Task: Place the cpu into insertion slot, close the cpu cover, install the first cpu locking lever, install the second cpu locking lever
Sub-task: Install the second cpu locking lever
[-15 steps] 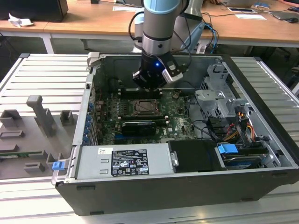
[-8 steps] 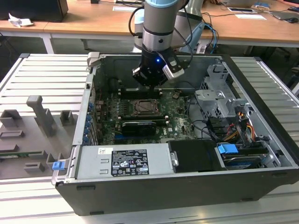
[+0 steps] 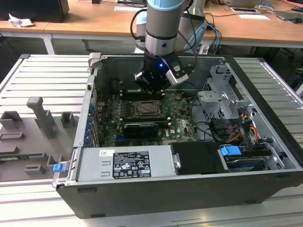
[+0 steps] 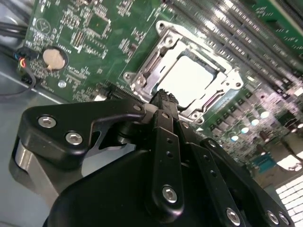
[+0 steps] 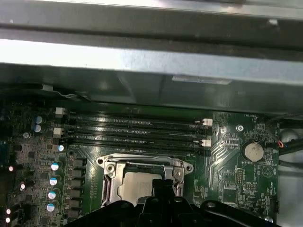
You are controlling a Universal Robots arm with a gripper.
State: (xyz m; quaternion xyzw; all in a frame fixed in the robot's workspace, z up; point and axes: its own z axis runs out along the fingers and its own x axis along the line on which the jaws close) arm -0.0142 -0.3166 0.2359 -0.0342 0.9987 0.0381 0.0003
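Note:
The cpu [image 4: 189, 80] shows its pale metal top inside the insertion slot [image 3: 149, 109] on the green board. The silvery cpu cover [image 4: 187, 45] lies down flat around it, and the chip shows through the cover's window. In the first wrist view the cpu [image 5: 135, 187] and the cover [image 5: 142, 164] sit just past my fingertips. My black gripper [image 4: 163, 97] hangs a little above the socket's edge, shut with nothing in it. In the exterior view the gripper [image 3: 152, 87] stands over the socket's far side. I cannot make out how the locking levers stand.
Long black memory slots [image 5: 137, 130] run beside the socket, toward the case wall [image 5: 151, 61]. A coin battery [image 5: 252, 151] sits on the board. The power supply [image 3: 125, 163], drive cage [image 3: 220, 99] and cables [image 3: 236, 127] fill the case around the board. Grey fixtures [image 3: 42, 116] stand at the exterior view's left.

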